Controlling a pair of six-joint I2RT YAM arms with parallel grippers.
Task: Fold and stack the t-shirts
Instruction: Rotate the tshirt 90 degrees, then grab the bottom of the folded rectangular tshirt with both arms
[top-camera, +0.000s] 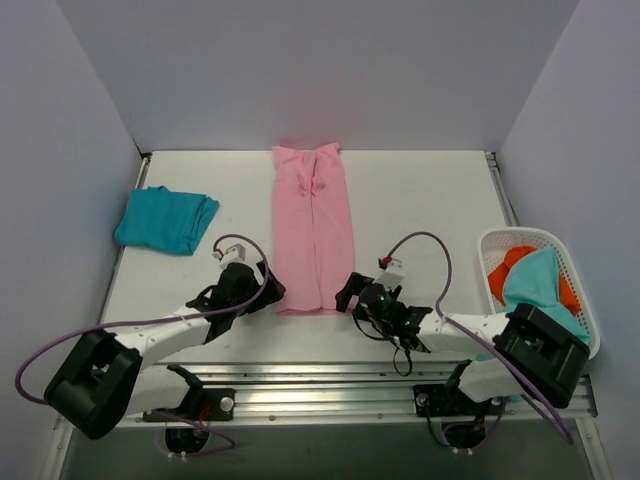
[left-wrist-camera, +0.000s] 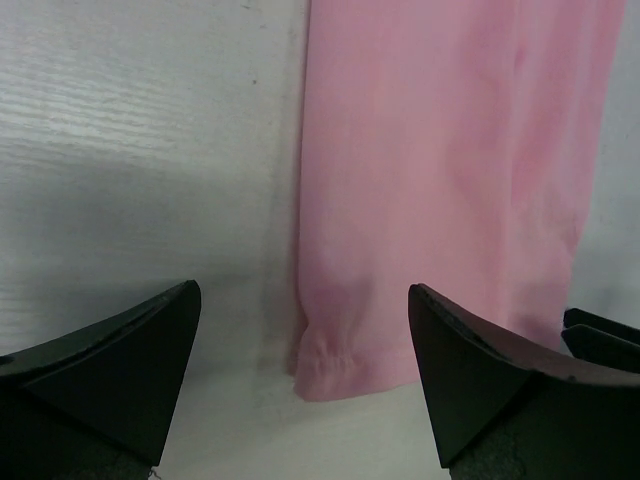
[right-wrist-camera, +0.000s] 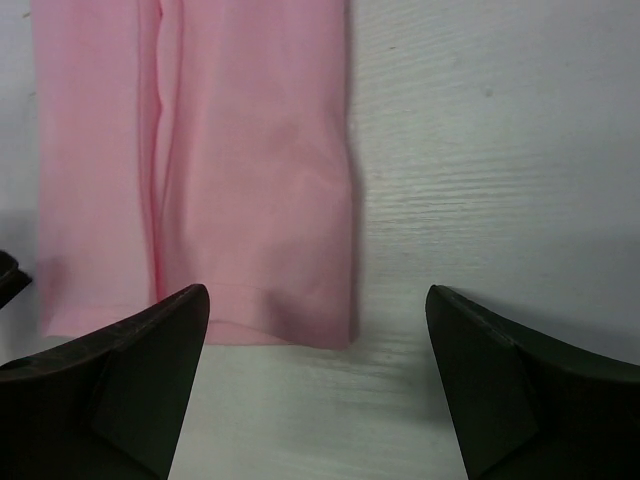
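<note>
A light pink t-shirt (top-camera: 312, 225) lies folded into a long narrow strip down the middle of the table. Its near left corner shows in the left wrist view (left-wrist-camera: 345, 365), its near right corner in the right wrist view (right-wrist-camera: 300, 320). A teal-blue t-shirt (top-camera: 165, 220) lies folded at the far left. My left gripper (top-camera: 268, 290) is open and empty, low at the strip's near left corner. My right gripper (top-camera: 348, 292) is open and empty at the near right corner. Neither touches the cloth.
A white lattice basket (top-camera: 565, 250) stands at the right edge and holds orange and light teal cloth. Grey walls close the table on three sides. A metal rail (top-camera: 320, 375) runs along the near edge.
</note>
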